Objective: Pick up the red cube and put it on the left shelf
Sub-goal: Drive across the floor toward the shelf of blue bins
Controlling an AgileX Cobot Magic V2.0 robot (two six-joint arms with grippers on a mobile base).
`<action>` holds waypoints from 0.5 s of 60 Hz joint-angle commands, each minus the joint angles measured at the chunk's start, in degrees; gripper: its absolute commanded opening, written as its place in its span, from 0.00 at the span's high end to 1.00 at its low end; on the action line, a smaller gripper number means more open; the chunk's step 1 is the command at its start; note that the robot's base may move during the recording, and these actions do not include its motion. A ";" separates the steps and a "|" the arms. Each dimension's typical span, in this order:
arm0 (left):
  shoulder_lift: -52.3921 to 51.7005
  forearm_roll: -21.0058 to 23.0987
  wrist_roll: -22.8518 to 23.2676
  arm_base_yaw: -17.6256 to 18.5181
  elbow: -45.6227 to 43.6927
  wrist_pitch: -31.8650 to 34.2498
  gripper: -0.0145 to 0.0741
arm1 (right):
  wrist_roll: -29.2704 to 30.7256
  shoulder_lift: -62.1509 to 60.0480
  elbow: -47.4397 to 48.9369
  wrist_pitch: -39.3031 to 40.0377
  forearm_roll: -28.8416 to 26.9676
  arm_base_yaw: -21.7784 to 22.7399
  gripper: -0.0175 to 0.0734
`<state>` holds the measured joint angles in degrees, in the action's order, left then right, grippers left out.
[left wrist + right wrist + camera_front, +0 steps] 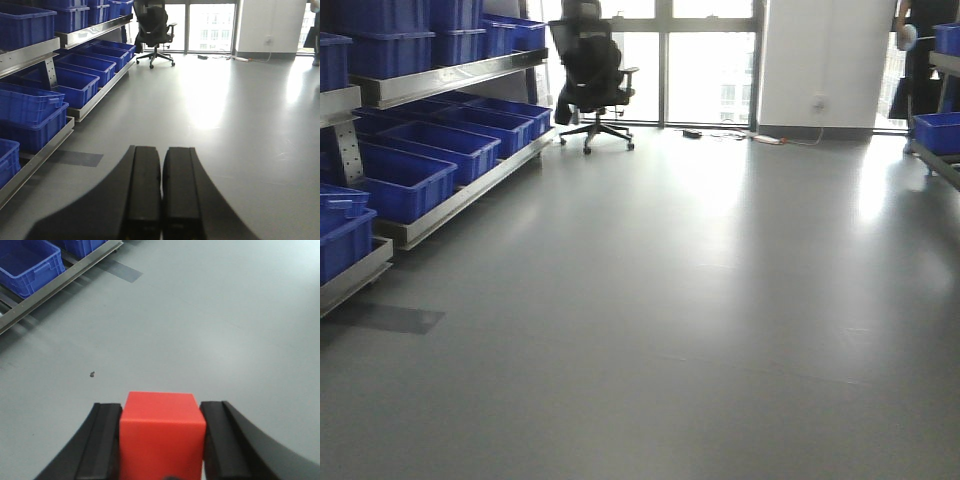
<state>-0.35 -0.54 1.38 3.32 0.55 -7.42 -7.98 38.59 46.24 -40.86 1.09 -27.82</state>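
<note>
Grey glossy floor [720,330] fills most of the front view, and glare washes out the windows at 12 o'clock. The left shelf [450,78] runs from 9 to 11 o'clock, its blue bins [405,180] cut off by the frame edge. A black office chair [592,75] stands at 11 o'clock. In its wrist view the right gripper [162,450] clamps the red cube [161,427] between both fingers. The cube's base is cropped, but it is held clear of the floor. The left gripper [161,200] has its fingers pressed together. A dark speck [92,374] lies at the cube's 10 o'clock.
</note>
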 commanded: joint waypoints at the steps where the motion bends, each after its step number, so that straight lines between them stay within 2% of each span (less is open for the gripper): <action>1: -0.92 0.17 0.05 0.02 1.32 5.01 0.72 | 0.33 -0.06 1.50 4.78 0.22 0.07 0.76; 30: -0.92 0.17 0.05 0.02 1.32 5.01 0.72 | 0.33 -0.06 1.50 4.78 0.22 0.07 0.76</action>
<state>-0.35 -0.54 1.38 3.32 0.55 -7.42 -7.98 38.59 46.24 -40.86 1.09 -27.82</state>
